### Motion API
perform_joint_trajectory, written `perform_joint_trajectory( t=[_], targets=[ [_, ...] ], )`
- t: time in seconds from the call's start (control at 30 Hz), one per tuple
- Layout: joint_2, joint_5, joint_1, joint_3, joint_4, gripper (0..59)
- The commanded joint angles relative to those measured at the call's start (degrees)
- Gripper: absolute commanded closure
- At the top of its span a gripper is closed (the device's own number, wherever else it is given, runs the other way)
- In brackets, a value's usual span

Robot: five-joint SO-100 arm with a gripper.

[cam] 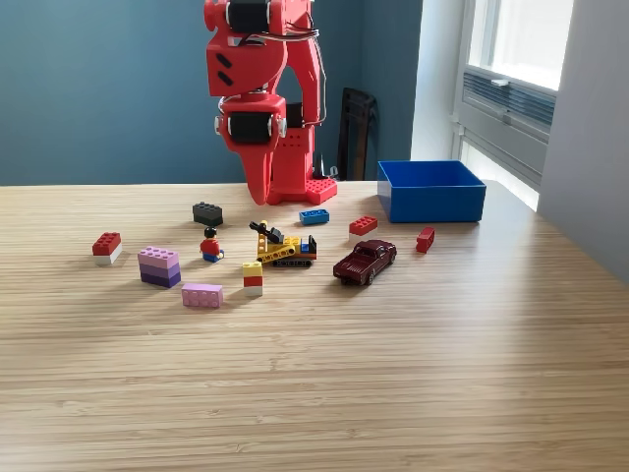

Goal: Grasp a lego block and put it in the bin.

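In the exterior view I see my gripper (265, 187) hanging fingers-down, jaws together and holding nothing, above the table (393, 374) by the red base (300, 172). The bin (430, 191) sits at right; loose bricks lie scattered left of it, the blue brick (314, 216) nearest the gripper.

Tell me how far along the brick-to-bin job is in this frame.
Nothing looks done: no brick shows in the blue bin, though its floor is hidden. Nothing is in hand; the red arm's hand hangs near the table with no brick in it. All is left: bricks such as the blue brick lie scattered.
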Motion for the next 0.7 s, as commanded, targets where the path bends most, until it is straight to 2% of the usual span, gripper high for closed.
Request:
perform_joint_trajectory(
  t=[0.03, 0.43, 0.7],
  targets=[
    [4.39, -0.26, 2.37, -7.29, -0.70, 58.6],
    [4.04, 1.23, 2.64, -16.87, -0.62, 58.6],
    [2.29, 1.14, 2.55, -15.82, -4.83, 58.4]
  ],
)
